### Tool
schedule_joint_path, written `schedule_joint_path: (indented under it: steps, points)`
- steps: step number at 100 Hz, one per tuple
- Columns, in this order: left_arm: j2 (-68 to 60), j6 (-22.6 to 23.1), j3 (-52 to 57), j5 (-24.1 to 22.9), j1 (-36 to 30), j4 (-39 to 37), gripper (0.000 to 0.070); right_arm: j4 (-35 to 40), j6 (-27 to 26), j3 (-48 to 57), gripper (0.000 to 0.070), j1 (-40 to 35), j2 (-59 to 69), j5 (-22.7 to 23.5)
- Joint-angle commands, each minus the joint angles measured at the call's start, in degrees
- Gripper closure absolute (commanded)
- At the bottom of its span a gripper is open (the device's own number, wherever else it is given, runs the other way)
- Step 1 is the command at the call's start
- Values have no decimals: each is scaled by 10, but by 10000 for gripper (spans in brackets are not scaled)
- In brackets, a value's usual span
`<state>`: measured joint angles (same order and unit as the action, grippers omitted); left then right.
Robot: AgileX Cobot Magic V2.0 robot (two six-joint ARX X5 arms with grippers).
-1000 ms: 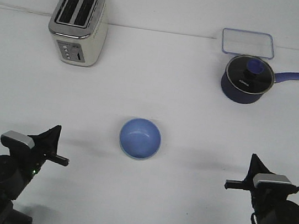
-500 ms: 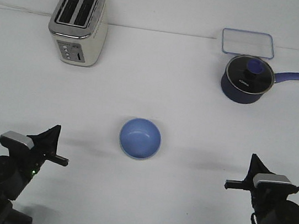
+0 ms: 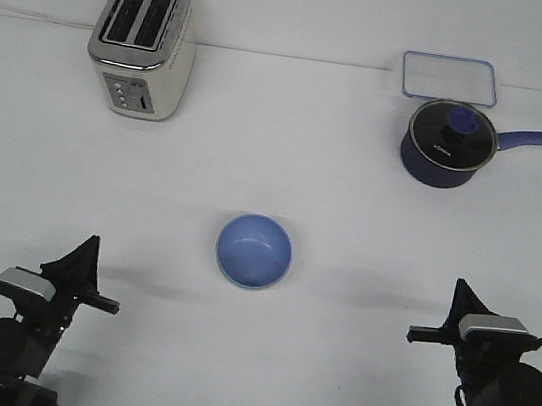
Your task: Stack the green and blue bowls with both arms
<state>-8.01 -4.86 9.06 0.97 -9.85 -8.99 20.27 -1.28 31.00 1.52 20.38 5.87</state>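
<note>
The left arm's black pincer gripper (image 3: 89,278) has drawn back and down toward the near edge of the white table (image 3: 288,155) since half a second ago, while the right arm's black pincer gripper (image 3: 436,322) stays exactly where it was. Neither holds anything; whether their jaws are parted or closed cannot be told from this view.

The small round periwinkle blue bowl (image 3: 254,251) sits upright at the middle of the table, between the two arms and well apart from both, and it has not shifted. A pale rim shows under its near edge — possibly the green bowl beneath it, though that is too slight to confirm; no separate green bowl is visible.

Judging from the retreat and the untouched bowl, the stacking looks finished and the arms appear to be heading to rest.

Far back stand a cream and chrome two-slot toaster (image 3: 142,44), a dark navy saucepan with a glass lid (image 3: 446,145) and a clear rectangular container (image 3: 449,79).
</note>
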Motion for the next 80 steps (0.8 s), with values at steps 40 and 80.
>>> schedule_joint_path:
  steps: [40, 80]
  points:
    - [78, -3, -78, -1, 64, -37, 690, -6, -2, 1, 700, 0, -1, 1]
    - [78, -6, -83, -1, 78, -43, 690, -7, -2, 1, 700, 0, -1, 1]
